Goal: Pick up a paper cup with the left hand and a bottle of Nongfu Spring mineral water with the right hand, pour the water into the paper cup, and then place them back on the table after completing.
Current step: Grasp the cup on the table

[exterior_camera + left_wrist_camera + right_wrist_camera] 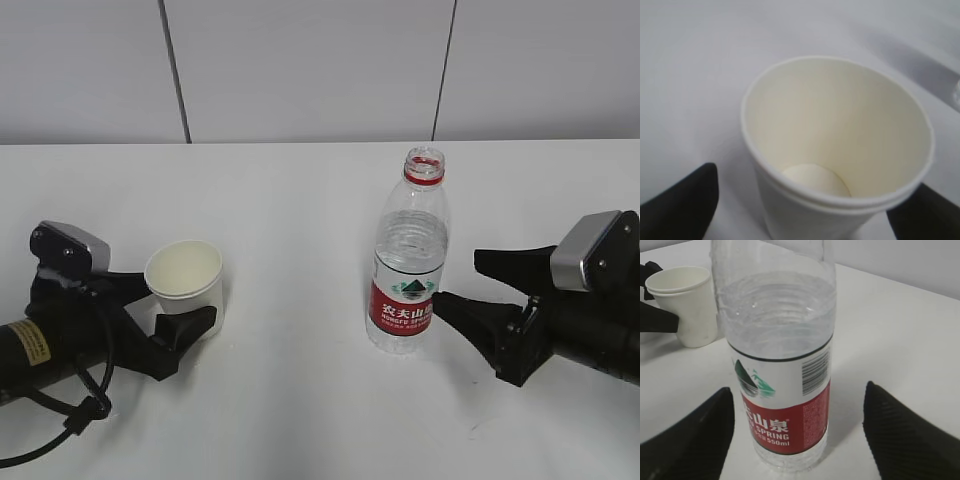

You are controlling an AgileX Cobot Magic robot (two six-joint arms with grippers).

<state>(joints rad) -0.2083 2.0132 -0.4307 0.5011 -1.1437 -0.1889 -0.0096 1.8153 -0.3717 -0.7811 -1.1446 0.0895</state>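
Big white worktop [300,420] holds both things, approx mid-way between its near and far edges.

Right hand [462,285] sits low by the right edge, jaws wide open, holding nothing. The tips sit just beside the water bottle [408,262], one on each side in the right wrist view, not touching yet. Left hand [175,305] sits low by the left edge, jaws open around the paper cup [186,285]. In the left wrist view gaps show on both sides, so prob. no grip yet.

Bottle stands up straight right of centre, long axis up-down, mouth up, no cap on. Red label faces the near edge. The water [777,315] fills it to above the label.

Cup stands up straight too, well apart from the bottle, open end up, empty inside.

Step now, I think: close in & grab both. To do it well:
- Right: slide in a bit more so the label band sits mid-jaws, then squeeze gently. No cap, so a hard squeeze could push water out.
- Left: squeeze the cup softly, low on its wall. It's thin & would crush.
- Lift both straight up, no tilt, before pouring.
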